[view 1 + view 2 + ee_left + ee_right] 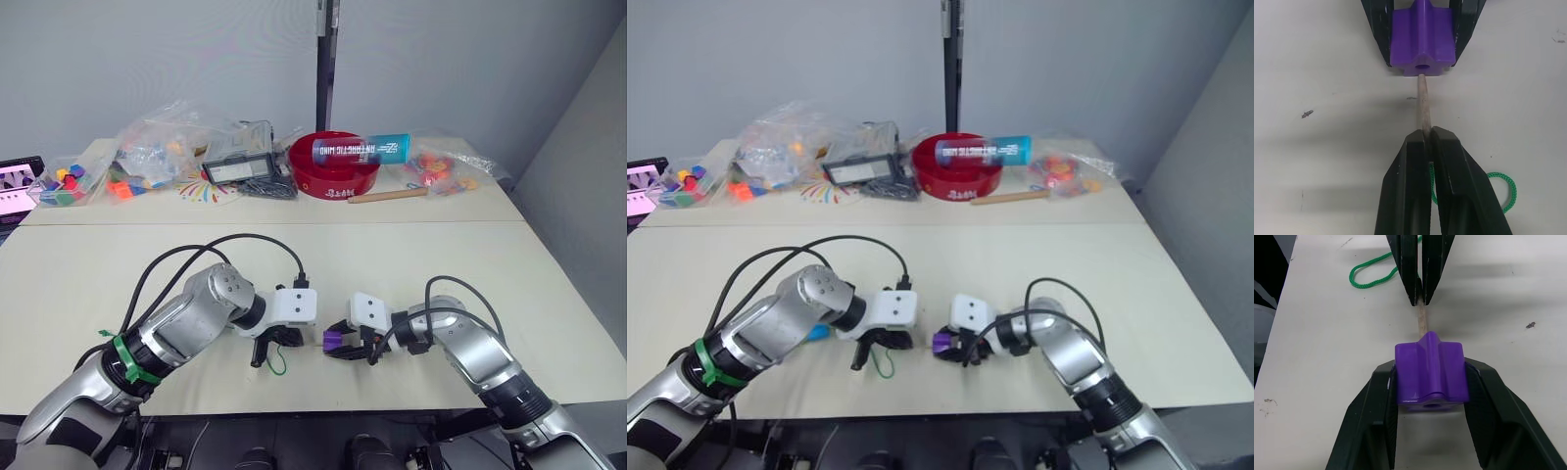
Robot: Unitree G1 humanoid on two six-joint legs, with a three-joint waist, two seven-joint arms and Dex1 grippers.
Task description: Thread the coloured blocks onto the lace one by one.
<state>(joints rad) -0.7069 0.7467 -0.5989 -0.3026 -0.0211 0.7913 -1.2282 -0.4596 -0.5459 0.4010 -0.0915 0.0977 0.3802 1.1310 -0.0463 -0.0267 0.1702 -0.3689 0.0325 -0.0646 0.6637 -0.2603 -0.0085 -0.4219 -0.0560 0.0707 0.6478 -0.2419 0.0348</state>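
Two grippers are meeting nose to nose near the front edge of the pale tabletop [411,264]. The right gripper [1431,377] is pinching a purple block [1431,374] between its fingers [1369,421], one finger on each side, so the block is sitting squarely in the grip with its hole facing the other arm. The left gripper [1427,139] is coming in from the opposite side with its fingers [1405,191] pressed together on the lace [1498,193], clamping it right behind the pale stiff tip [1423,103]. That tip is sticking straight out from the fingertips and is touching the block right at its hole; can't honestly tell how far in it's going. Behind the left fingers the green cord is curling into a small loop [279,364] on the tabletop, which is also showing in the head view just under the left gripper. In the right eye view a bit of a blue block [818,333] is peeking out beside the left forearm. Way at the back of the tabletop, well apart from all this, a red bowl [338,176] is sitting with a blue tube [361,150] lying across it, and clear bags of colourful toy pieces [73,181] are lying off to the left.
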